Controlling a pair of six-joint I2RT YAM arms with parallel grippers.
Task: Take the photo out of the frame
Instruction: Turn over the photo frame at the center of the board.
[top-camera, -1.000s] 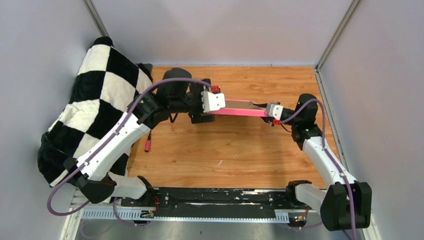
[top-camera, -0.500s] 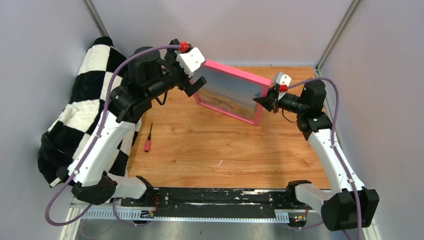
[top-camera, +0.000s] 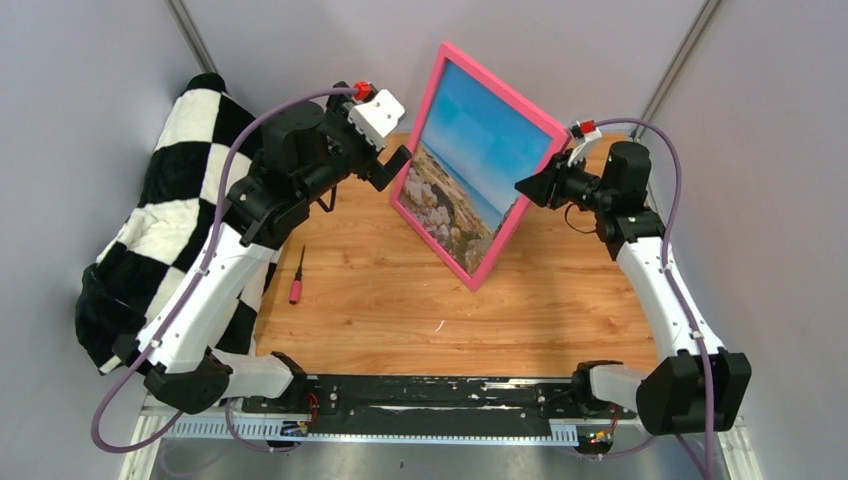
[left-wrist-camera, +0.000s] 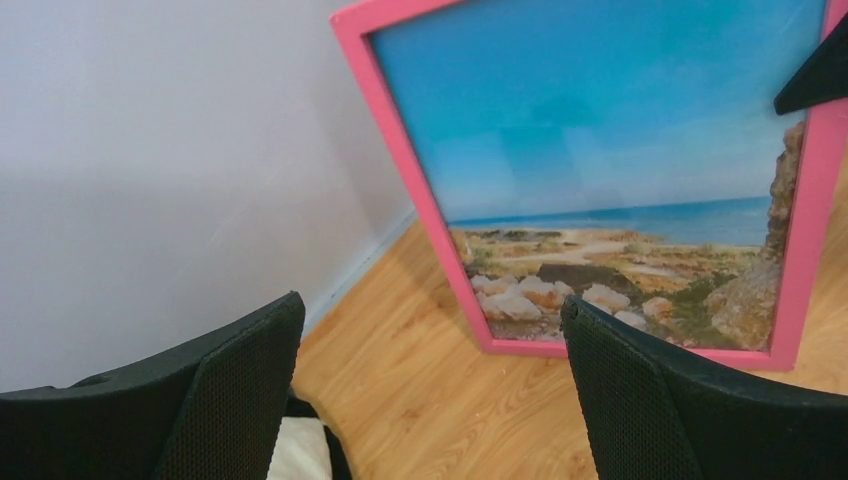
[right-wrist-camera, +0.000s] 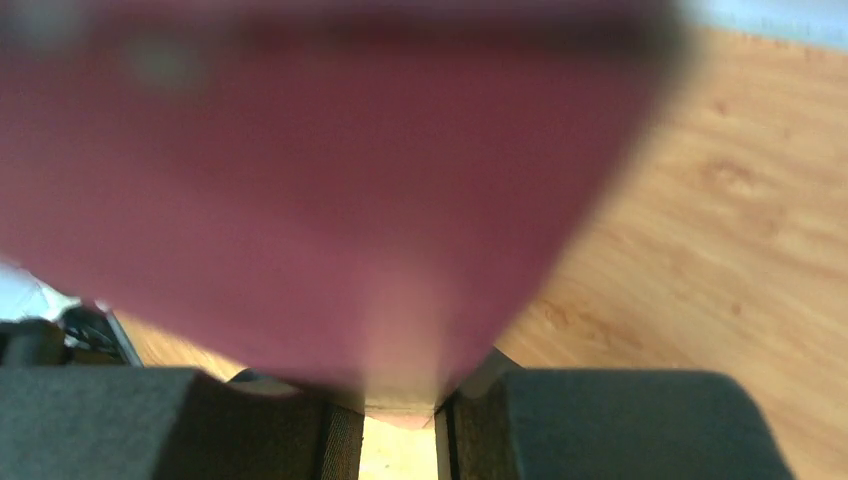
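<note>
The frame (top-camera: 432, 105), with a bright pink border, stands nearly upright and tilted over the wooden table (top-camera: 400, 310), its lower corner at or near the wood. The photo (top-camera: 470, 150) of blue sky, sea and pale stones sits inside it, facing the camera. My right gripper (top-camera: 530, 187) is shut on the frame's right edge; in the right wrist view the frame (right-wrist-camera: 330, 180) is a pink blur between the fingers (right-wrist-camera: 300, 430). My left gripper (top-camera: 397, 165) is open and empty beside the frame's left edge. In the left wrist view the frame (left-wrist-camera: 400, 170) and photo (left-wrist-camera: 600, 130) lie beyond the open gripper (left-wrist-camera: 430, 390).
A black and white checked blanket (top-camera: 190, 210) is heaped at the left edge. A small screwdriver with a pink handle (top-camera: 297, 277) lies on the wood beside it. Grey walls close in the back and both sides.
The frame has swung from being held nearly edge-on between both grippers to standing nearly upright, picture side towards the camera. The right gripper rose with it. The left gripper now stands open beside it.
</note>
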